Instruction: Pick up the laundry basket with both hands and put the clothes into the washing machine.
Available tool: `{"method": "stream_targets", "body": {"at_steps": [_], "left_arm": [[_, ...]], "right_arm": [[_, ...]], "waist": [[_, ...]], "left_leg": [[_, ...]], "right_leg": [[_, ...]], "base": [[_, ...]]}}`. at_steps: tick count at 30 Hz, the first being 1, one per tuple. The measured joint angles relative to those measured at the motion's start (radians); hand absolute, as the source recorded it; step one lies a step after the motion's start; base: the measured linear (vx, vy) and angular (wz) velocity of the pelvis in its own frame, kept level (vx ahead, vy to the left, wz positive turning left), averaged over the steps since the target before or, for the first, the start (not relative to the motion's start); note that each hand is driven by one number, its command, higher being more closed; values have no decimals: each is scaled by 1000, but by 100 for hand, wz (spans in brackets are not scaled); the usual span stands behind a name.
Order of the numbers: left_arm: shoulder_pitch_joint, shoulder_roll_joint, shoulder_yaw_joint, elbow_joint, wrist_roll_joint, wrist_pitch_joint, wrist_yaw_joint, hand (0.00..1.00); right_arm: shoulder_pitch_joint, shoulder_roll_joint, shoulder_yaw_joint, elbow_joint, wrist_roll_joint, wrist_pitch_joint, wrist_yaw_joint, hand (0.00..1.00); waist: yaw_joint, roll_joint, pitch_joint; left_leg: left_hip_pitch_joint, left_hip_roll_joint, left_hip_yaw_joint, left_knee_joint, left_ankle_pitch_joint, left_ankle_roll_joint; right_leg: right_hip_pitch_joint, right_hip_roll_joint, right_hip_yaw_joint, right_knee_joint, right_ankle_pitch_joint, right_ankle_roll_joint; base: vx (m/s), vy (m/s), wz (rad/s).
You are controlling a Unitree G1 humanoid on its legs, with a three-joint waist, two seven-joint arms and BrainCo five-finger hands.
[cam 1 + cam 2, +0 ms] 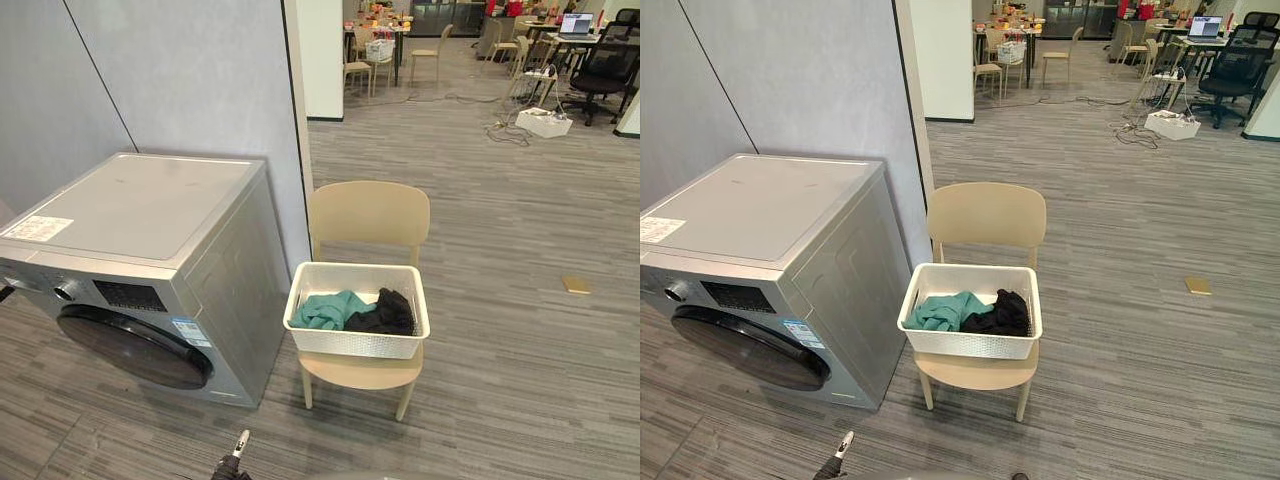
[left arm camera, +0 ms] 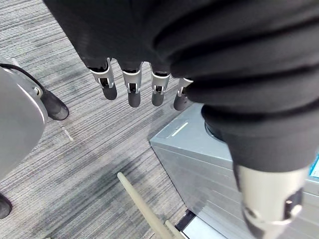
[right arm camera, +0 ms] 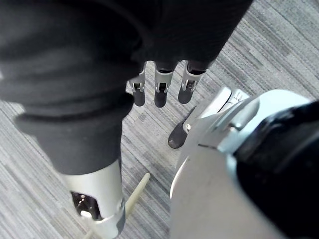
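- Both hands first: finding the left hand [image 2: 133,85] and the right hand [image 3: 162,84] hanging low over the grey floor [image 1: 520,330], fingers straight and slack, grasping nothing.
- Locating the white laundry basket [image 1: 355,345] on the seat of the beige chair [image 1: 368,215], just right of the washing machine [image 1: 150,210] and well apart from both hands.
- Guessing at the reason for the chair: raising the rim to arm height and leaving both short sides free for a two-handed grip.
- Logging a teal garment [image 1: 330,310] and a black garment [image 1: 385,315] bunched side by side, lying below the rim and so unlikely to be spilling on a level lift.
- Reading the round door [image 1: 135,345] as closed and facing near-left, so probably needing opening before loading.
- Judging the task as barely starting, with the approach to the basket coming next.
- Noting a flat tan object [image 1: 577,285] on the floor, far right, off the likely path.
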Motion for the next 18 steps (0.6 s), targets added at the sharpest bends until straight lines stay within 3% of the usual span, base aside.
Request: {"method": "stream_targets", "body": {"at_steps": [1,3,5,6,7,8,9,12,15,16,17,18], "left_arm": [[10,0,-1,0,-1,0,0,0],[5,-1,-10,-8,-7,-3,-1,0],[-20,2,-9,-29,-10,-13,-6,0],[-28,5,-9,-35,-10,-15,-5,0],[-35,9,-9,-40,-10,-15,1,0],[-29,8,-9,-45,-9,-15,2,0],[-6,2,3,-45,-10,-14,4,0],[-7,-8,37,-45,-7,-12,6,0],[-11,-22,82,-41,2,-12,7,0],[-12,-23,93,-22,5,-9,6,0],[-13,-31,106,-1,10,-1,6,0],[-12,-33,108,10,12,1,7,0]], "right_arm": [[0,-2,5,2,-20,0,0,0],[-3,-4,12,2,-61,0,0,0],[-26,-10,71,-1,-90,-3,-2,0],[-30,-14,94,-3,-91,-4,-2,0],[-47,-16,122,-15,-91,-8,-5,0],[-66,-20,128,-25,-91,-9,-7,0],[-91,-24,157,-71,-90,-22,-23,0],[-148,-23,188,-91,-94,-36,-26,0],[-189,-11,170,-88,-133,-26,-24,0],[-201,-10,154,-86,-134,-24,-24,0],[-213,-18,151,-79,-135,-24,-24,0],[-222,-22,145,-67,-138,-23,-24,0]], "waist": [[-7,10,9],[-7,4,14],[-8,-10,39],[-7,-16,49],[2,-18,75],[8,-20,91],[19,-29,104],[19,-14,112],[12,-13,112],[11,-4,107],[8,16,95],[4,29,88]], "left_leg": [[-3,0,-29,7,3,2],[-43,-2,-106,28,10,-5],[-157,-31,-261,67,43,-27],[-179,-39,-295,63,54,-28],[-201,-51,-344,42,78,-19],[-201,-48,-336,24,85,-5],[-211,-14,-202,-22,64,63],[-278,52,79,156,59,65],[-246,114,176,286,58,64],[-211,142,202,259,62,57],[-161,146,206,147,70,-38],[-141,143,206,91,60,-60]], "right_leg": [[2,-2,-28,29,-22,0],[-22,-12,-88,110,-80,-1],[-113,-64,-195,311,-192,-9],[-133,-83,-232,358,-216,-11],[-155,-116,-288,429,-271,-17],[-157,-130,-309,451,-287,-17],[-162,-173,-367,456,-300,-14],[-151,-226,-457,457,-281,-45],[-107,-248,-535,434,-259,-28],[-93,-237,-544,410,-247,-13],[-93,-216,-548,378,-216,8],[-94,-203,-548,356,-196,23]], "base": [[-8,-29,76],[-38,-69,119],[-86,-129,200],[-94,-157,202],[-81,-142,140],[-144,-221,160],[-99,-166,113],[-21,-71,96],[-58,24,79],[22,198,38],[41,185,27],[67,289,24]]}}
